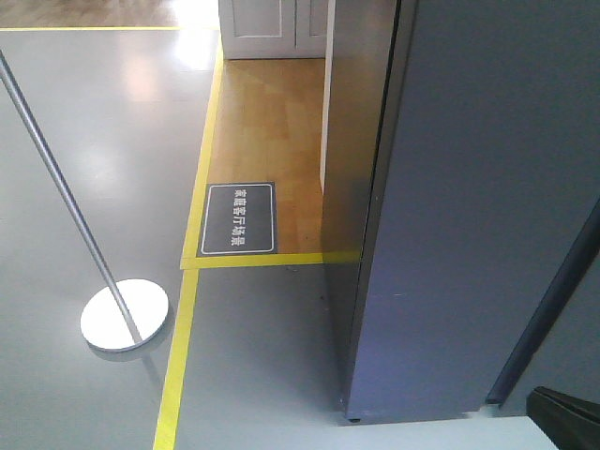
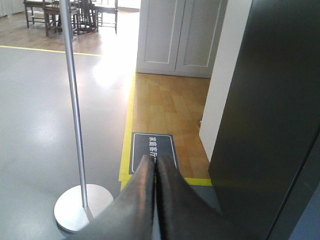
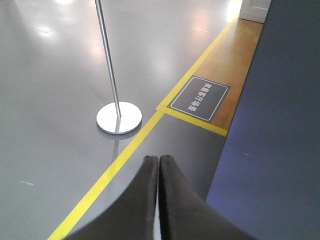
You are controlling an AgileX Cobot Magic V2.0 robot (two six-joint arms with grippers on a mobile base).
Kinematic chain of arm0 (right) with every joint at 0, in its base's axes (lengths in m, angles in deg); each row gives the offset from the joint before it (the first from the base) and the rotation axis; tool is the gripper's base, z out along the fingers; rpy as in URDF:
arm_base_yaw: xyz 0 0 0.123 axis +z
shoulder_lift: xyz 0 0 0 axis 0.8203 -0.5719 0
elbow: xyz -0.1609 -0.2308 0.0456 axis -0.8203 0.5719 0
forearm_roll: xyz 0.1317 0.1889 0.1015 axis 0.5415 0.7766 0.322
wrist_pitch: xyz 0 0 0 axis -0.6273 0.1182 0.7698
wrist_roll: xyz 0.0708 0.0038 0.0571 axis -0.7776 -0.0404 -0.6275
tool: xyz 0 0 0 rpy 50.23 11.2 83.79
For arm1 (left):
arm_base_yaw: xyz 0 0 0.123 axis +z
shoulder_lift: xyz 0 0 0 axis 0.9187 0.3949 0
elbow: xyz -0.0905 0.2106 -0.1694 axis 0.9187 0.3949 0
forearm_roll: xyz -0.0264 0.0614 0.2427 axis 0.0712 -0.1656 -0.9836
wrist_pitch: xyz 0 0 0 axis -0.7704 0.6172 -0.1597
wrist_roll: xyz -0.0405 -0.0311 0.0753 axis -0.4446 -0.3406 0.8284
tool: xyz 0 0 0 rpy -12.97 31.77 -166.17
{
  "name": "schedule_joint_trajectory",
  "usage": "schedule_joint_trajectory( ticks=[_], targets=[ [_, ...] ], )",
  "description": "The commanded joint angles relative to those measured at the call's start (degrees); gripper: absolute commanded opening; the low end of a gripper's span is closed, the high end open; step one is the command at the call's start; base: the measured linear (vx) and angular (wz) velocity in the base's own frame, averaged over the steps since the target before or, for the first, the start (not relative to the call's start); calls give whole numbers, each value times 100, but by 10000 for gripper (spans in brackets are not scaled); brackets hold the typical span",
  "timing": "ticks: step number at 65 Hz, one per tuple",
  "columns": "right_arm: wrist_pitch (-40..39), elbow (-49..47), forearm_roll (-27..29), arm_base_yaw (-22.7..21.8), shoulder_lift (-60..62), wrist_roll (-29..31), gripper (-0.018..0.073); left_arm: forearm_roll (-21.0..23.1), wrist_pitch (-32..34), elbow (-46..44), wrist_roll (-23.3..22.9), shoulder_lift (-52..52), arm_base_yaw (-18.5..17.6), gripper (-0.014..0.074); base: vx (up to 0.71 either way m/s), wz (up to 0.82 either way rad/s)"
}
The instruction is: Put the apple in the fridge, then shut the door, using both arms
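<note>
The fridge (image 1: 469,206) is a tall dark grey cabinet filling the right of the front view; only its smooth outer faces show, none of its white inside. It also stands at the right of the left wrist view (image 2: 272,125) and the right wrist view (image 3: 275,140). The large grey face at the right of the front view is the door, and it is shut. The apple is out of view. My left gripper (image 2: 154,159) is shut with nothing in it, over the floor left of the fridge. My right gripper (image 3: 158,159) is shut and empty too, close beside the fridge's grey face.
A thin silver pole on a round base (image 1: 125,314) stands on the grey floor to the left. Yellow floor tape (image 1: 178,375) borders a wooden floor patch with a dark sign (image 1: 240,218). White panelled room doors (image 2: 180,35) lie beyond. A black arm part (image 1: 567,412) shows bottom right.
</note>
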Motion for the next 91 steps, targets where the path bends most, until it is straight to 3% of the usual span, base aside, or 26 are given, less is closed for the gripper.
schedule_joint_trajectory(
  ticks=[1, 79, 91],
  targets=[
    [-200, -151, 260, -14, -60, 72, -3, -123, 407, -89, -253, -93, -17, -6, 0, 0],
    [-225, -151, 231, -8, -10, 70, -3, -122, 407, -95, -253, -88, -17, -6, 0, 0],
    [-785, -151, -128, 244, -10, -262, -3, -122, 407, -95, -253, -88, -17, -6, 0, 0]
  ],
)
